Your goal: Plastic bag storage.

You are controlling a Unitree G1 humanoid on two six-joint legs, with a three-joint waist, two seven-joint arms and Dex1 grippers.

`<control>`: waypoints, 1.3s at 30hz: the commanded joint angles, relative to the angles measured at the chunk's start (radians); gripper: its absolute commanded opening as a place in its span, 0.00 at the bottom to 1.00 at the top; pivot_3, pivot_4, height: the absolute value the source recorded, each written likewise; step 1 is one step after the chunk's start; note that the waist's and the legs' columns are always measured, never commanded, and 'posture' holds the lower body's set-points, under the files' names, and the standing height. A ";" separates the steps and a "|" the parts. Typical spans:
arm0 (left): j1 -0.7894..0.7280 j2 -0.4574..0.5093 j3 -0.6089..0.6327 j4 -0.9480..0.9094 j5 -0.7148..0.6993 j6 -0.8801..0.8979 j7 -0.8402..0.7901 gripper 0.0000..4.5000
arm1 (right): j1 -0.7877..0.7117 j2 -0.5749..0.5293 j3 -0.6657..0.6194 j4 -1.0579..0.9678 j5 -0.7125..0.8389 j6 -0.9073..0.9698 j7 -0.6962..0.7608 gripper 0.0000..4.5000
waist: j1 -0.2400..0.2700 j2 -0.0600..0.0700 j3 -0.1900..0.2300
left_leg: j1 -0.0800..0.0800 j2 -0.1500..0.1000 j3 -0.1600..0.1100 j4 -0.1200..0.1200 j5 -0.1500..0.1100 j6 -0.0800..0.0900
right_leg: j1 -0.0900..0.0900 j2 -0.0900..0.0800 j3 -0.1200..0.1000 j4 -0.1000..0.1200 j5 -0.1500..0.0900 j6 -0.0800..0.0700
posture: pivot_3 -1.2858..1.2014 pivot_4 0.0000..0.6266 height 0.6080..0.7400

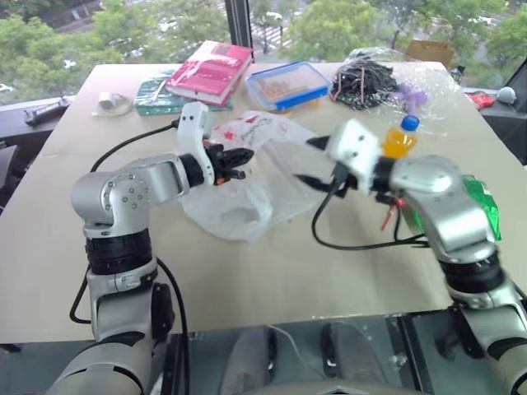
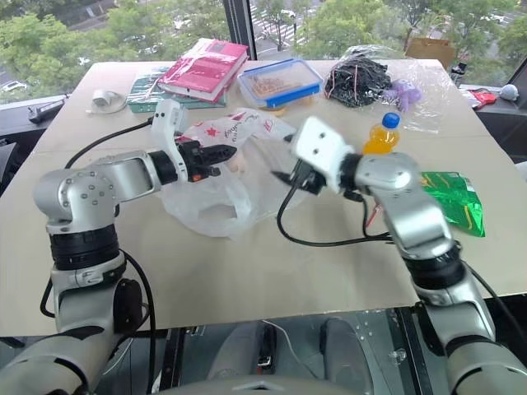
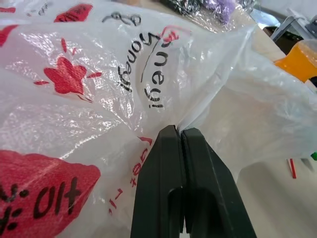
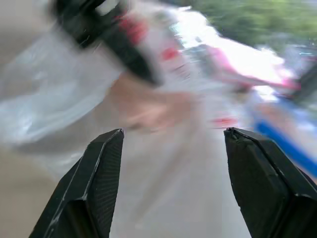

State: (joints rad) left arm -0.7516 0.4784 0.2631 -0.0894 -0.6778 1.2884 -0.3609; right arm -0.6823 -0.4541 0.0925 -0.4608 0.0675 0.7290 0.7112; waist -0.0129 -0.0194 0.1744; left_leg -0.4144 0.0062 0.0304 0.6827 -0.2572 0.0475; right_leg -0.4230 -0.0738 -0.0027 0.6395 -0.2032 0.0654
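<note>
The left gripper [image 1: 244, 156] jaws pinch a fold of the plastic bag [image 1: 247, 185] on the tabletop [image 1: 272, 271] — gathering underway — while the right gripper [image 1: 311, 161] jaws gape, empty, beside it — probably needing a fresh grab.

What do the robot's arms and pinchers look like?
Both arms are shiny silver-grey metal tubes with black rings at the joints. Near each wrist sits a white boxy block. The left gripper and right gripper each have two black fingers shaped like wedges, with flat inner pads. Black cables loop out from both arms. The left arm's round joint cap has small dots.
</note>
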 commanded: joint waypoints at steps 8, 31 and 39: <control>-0.055 -0.016 -0.013 0.038 0.032 -0.068 0.003 0.00 | -0.013 0.098 -0.289 0.021 -0.080 0.246 -0.442 0.99 | 0.003 0.000 0.000 | -0.002 -0.001 0.002 0.000 0.000 0.000 | -0.002 -0.001 0.001 0.000 0.000 0.000 | 0.52 0.24 1.00; -0.045 -0.014 -0.002 -0.001 0.013 -0.049 0.023 0.00 | 0.024 0.149 -0.276 0.648 -0.022 -0.202 -0.512 0.75 | -0.005 -0.001 -0.001 | -0.001 0.000 0.005 -0.001 0.000 0.001 | -0.003 0.001 0.005 0.001 0.000 0.000 | 0.52 0.24 1.00; -0.046 -0.012 0.001 -0.002 0.012 -0.049 0.024 0.00 | 0.047 0.146 -0.242 0.610 0.002 -0.307 -0.458 0.67 | -0.003 -0.001 -0.001 | -0.001 0.000 0.004 -0.001 0.000 0.001 | -0.003 0.001 0.005 0.000 0.000 0.000 | 0.52 0.24 1.00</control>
State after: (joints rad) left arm -0.7815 0.4597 0.2405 -0.0489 -0.6536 1.2394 -0.3403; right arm -0.6340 -0.2961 -0.1556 0.2108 0.0528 0.4674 0.2305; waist -0.0154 -0.0207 0.1738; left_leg -0.4158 0.0064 0.0348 0.6820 -0.2572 0.0481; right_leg -0.4259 -0.0727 0.0019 0.6399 -0.2034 0.0654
